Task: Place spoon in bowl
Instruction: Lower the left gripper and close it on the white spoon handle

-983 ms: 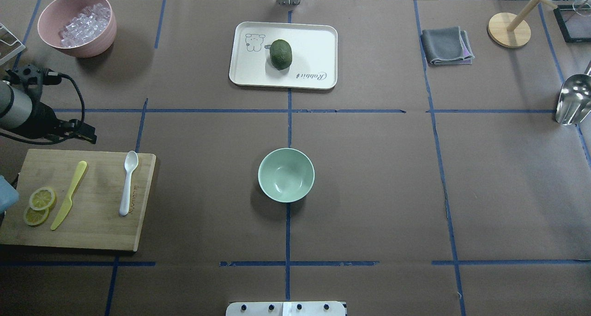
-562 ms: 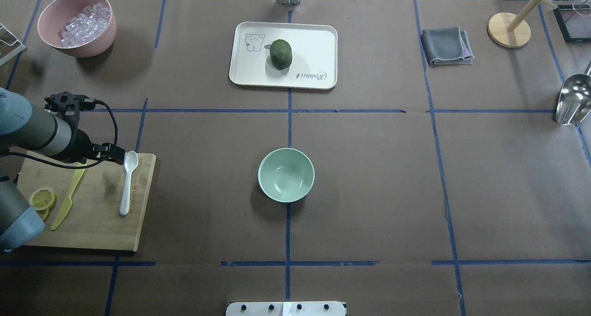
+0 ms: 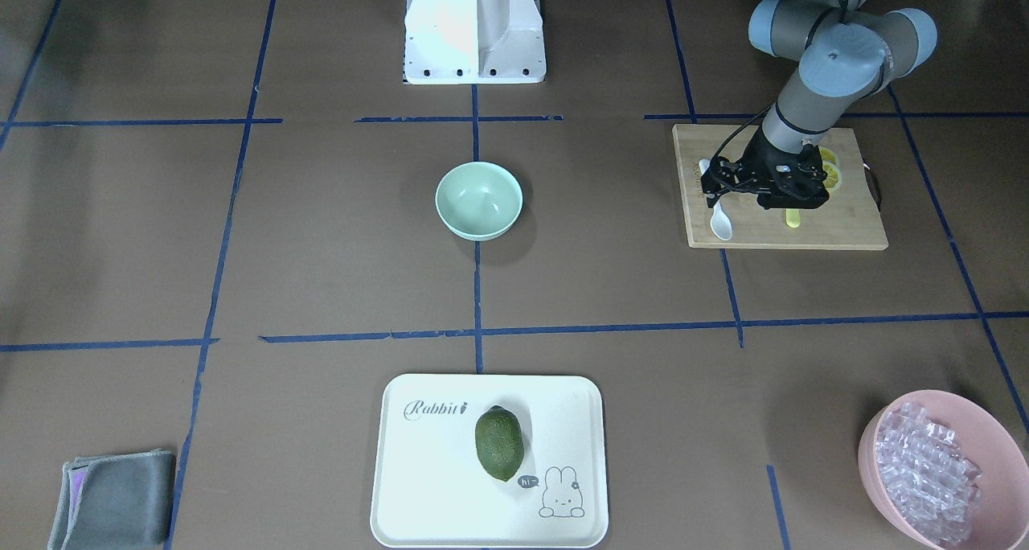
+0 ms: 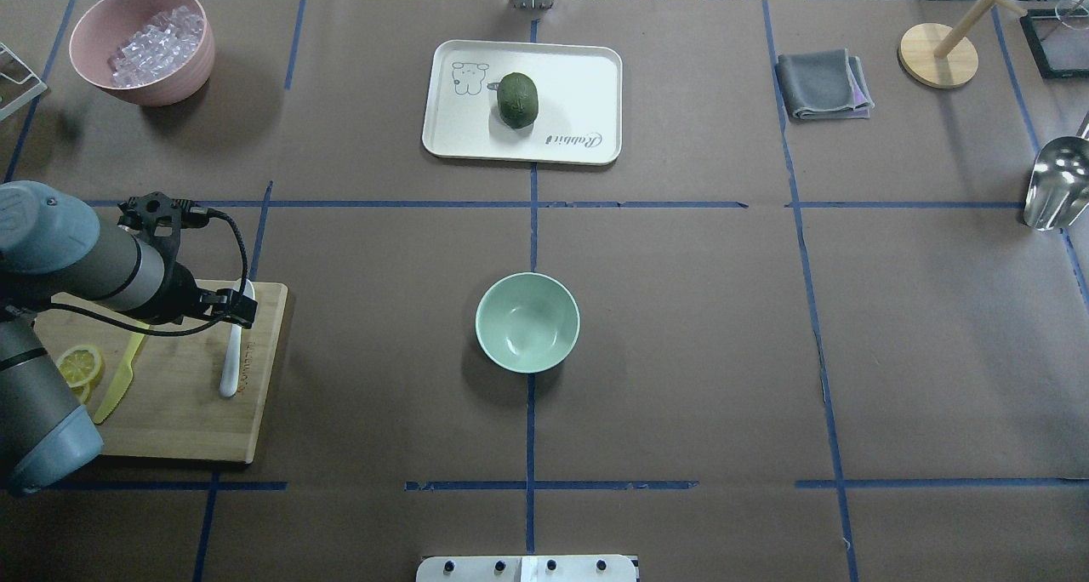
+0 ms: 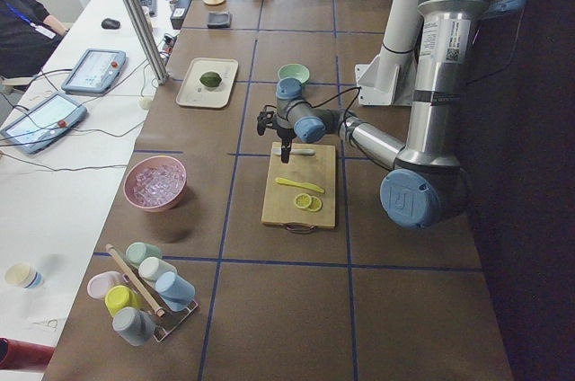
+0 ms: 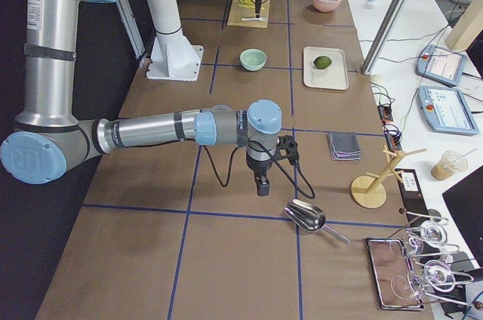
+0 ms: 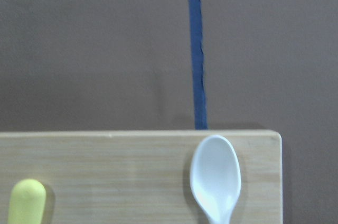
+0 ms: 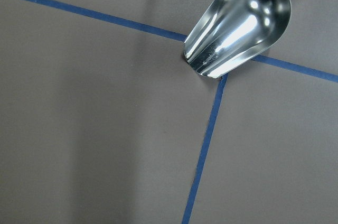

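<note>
The white spoon (image 4: 230, 368) lies on a wooden cutting board (image 4: 187, 429) at the left, scoop pointing away from the robot. It also shows in the front view (image 3: 720, 222) and in the left wrist view (image 7: 215, 179). The mint-green bowl (image 4: 527, 322) stands empty at the table's middle, also in the front view (image 3: 478, 200). My left gripper (image 4: 234, 303) hovers over the spoon's scoop end, looks open and holds nothing; it shows in the front view (image 3: 718, 186). My right gripper (image 6: 262, 184) hangs over the table's right side, and I cannot tell if it is open or shut.
A yellow knife (image 4: 115, 390) and lemon slices (image 4: 78, 365) share the board. A pink bowl (image 4: 140, 88) of clear cubes stands back left. A white tray (image 4: 578, 80) with a green fruit (image 4: 518, 99) sits behind the mint-green bowl. A metal scoop (image 8: 240, 23) lies under the right wrist.
My left arm has swung in from the left edge and moved right over the cutting board, so its gripper now covers the spoon's scoop. The spoon and bowl have not moved.
</note>
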